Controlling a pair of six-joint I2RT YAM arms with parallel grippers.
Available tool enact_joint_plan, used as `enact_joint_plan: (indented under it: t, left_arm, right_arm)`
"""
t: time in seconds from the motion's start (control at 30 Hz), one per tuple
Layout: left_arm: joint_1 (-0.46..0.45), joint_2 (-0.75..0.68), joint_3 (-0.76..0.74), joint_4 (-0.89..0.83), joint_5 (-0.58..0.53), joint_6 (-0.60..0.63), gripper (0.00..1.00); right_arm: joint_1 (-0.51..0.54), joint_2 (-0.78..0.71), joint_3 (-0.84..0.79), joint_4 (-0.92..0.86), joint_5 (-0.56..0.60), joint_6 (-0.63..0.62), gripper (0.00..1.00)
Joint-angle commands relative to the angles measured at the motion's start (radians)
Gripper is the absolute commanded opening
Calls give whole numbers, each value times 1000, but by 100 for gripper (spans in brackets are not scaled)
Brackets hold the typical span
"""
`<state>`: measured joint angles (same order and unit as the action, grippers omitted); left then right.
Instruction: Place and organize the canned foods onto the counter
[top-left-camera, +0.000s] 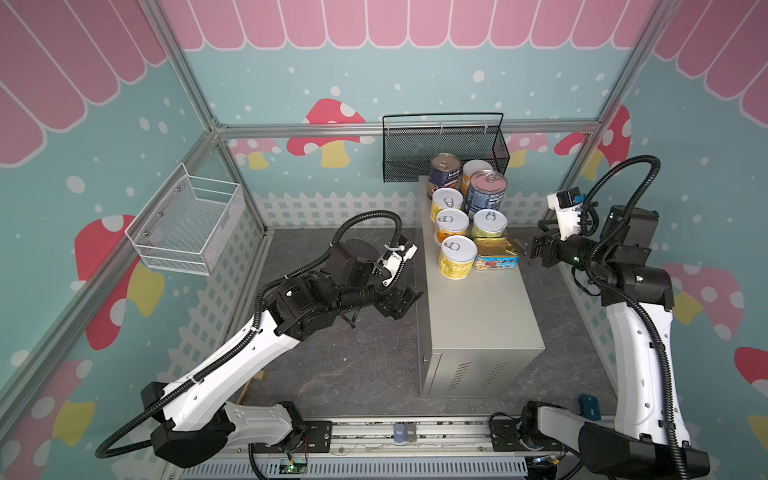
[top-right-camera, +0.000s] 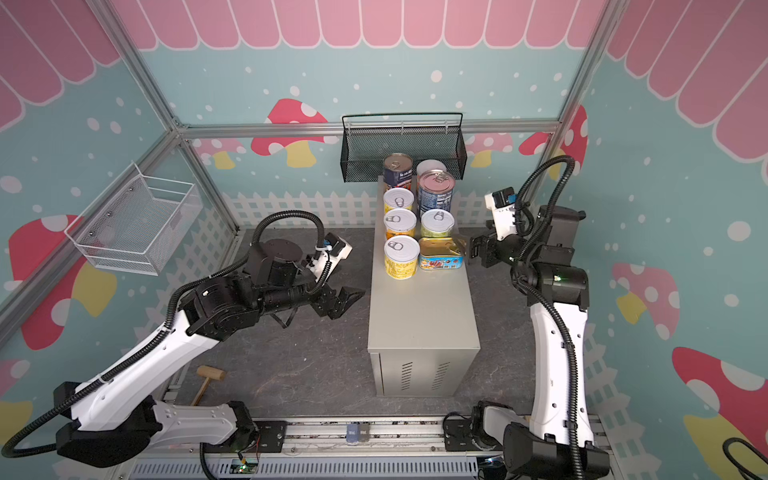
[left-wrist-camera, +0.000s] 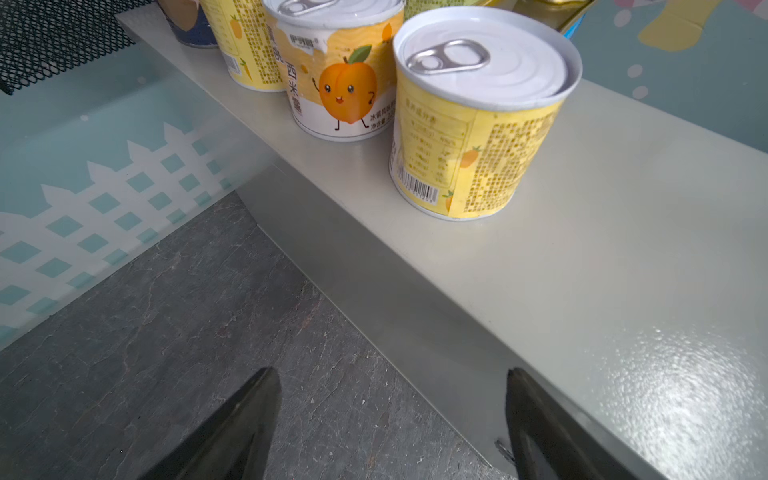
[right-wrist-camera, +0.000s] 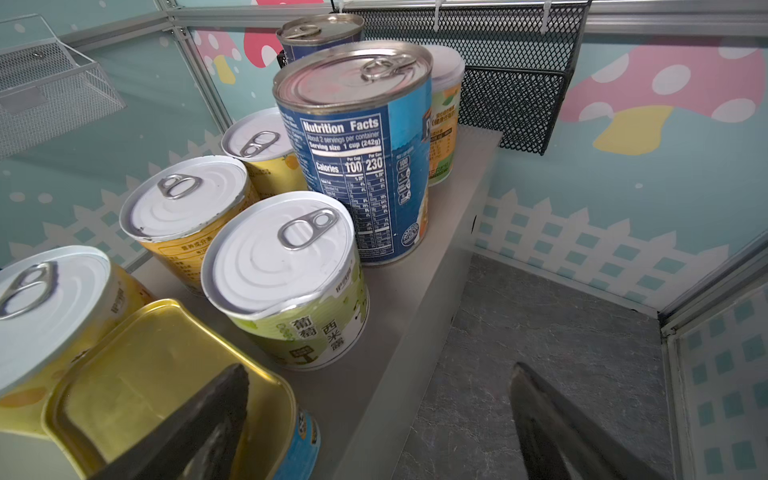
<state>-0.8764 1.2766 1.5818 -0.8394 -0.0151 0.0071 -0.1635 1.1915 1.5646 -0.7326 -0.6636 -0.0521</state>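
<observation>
Left gripper (left-wrist-camera: 391, 372): I see its jaws standing apart with nothing between them. It hangs low beside the left wall of the counter (top-left-camera: 482, 316).
Right gripper (right-wrist-camera: 379, 368): the jaws are spread wide and hold nothing. One finger crosses my view of the flat gold tin (right-wrist-camera: 158, 374), and the other hangs over the dark floor (right-wrist-camera: 561, 332) off the counter's right edge. I cannot tell whether it touches the tin.
Arms: my left arm is folded low at the elbow with its wrist turned toward the counter. My right arm stands tall from its base and bends over toward the tin.
Writing: on the near blue can (right-wrist-camera: 365, 166) I read "Nutrition Facts", "Serving size 1 cup (242g)" and "Calories 100 230". The peach can (left-wrist-camera: 340, 83) shows a cartoon peach and "西米露". The green-labelled can (right-wrist-camera: 291, 274) reads "葡萄 西米露". The nearest yellow can (left-wrist-camera: 478, 124) shows a barcode and print too fine to read.
Left row: on the counter's far half, from the front, stand the nearest yellow can, the peach can, a third yellow can (top-left-camera: 446, 203) and the far blue can (top-left-camera: 444, 170), all upright.
Right row: from the front come the gold tin lying flat, the green-labelled can, the near blue can and a pale-labelled can (top-left-camera: 476, 170).
Around: a black mesh basket (top-left-camera: 444, 145) hangs just behind the far cans. A white wire basket (top-left-camera: 187, 224) is on the left wall, and a wooden mallet (top-right-camera: 210, 376) lies on the floor by the left arm's base.
</observation>
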Motion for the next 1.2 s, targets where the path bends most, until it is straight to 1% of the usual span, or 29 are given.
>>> enact_joint_plan:
  t: [0.0, 1.17]
  left_arm:
    - [7, 4, 5, 13, -9, 1, 85]
    - [7, 3, 6, 13, -9, 7, 85]
  right_arm:
    - [7, -5, 11, -26, 33, -40, 99]
    - [10, -45, -5, -44, 122, -49, 99]
